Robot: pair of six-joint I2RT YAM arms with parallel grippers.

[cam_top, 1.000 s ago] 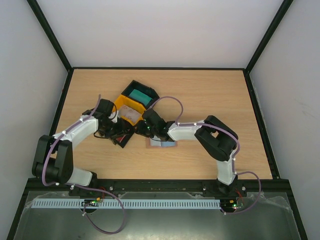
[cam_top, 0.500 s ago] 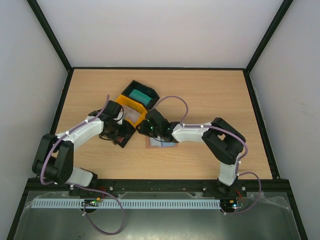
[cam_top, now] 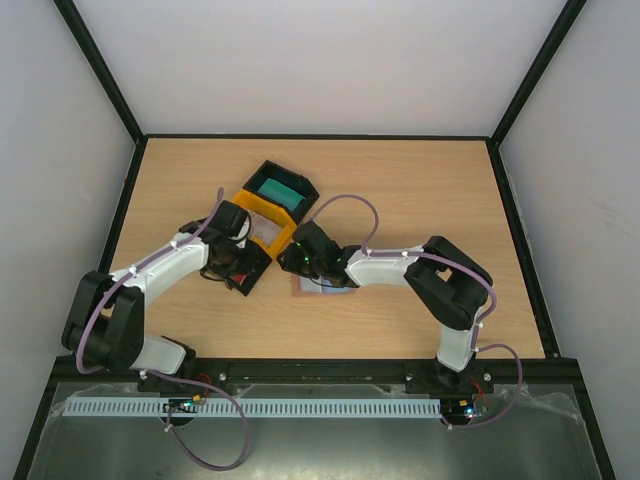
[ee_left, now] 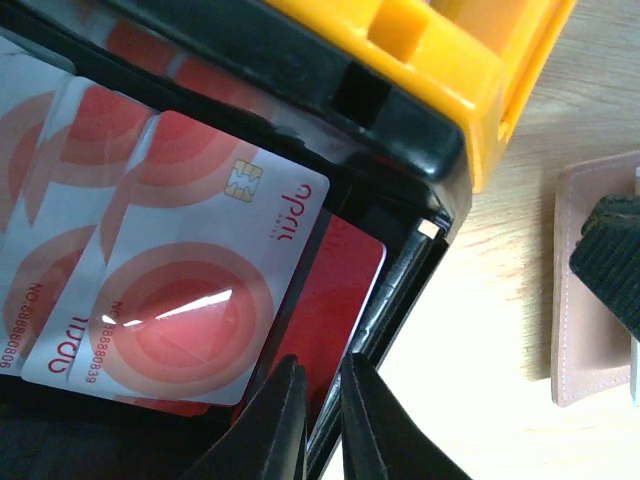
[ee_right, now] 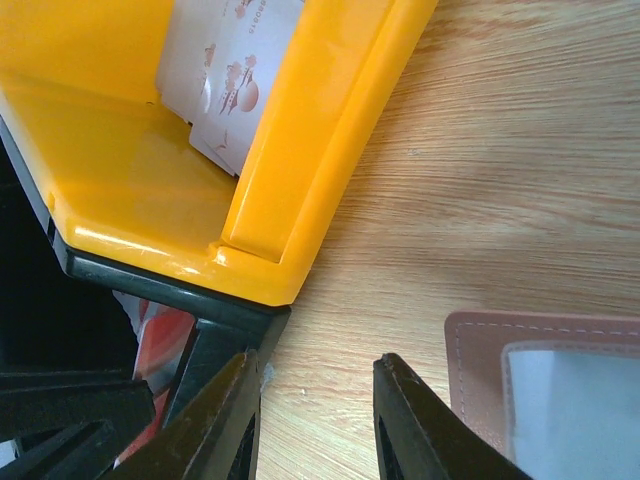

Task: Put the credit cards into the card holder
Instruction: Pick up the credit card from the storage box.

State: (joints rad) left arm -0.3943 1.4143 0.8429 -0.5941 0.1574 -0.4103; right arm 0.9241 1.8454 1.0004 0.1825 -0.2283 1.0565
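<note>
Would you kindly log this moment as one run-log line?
left end effector: jaws narrow at black tray edge by red cards | right end effector: open, empty, beside card holder

A red-and-white plastic card (ee_left: pixel 200 290) hides most of the plain red plastic card (ee_left: pixel 338 300) from us; our view crops the flat brown leather pouch (ee_left: pixel 592 365).
</note>
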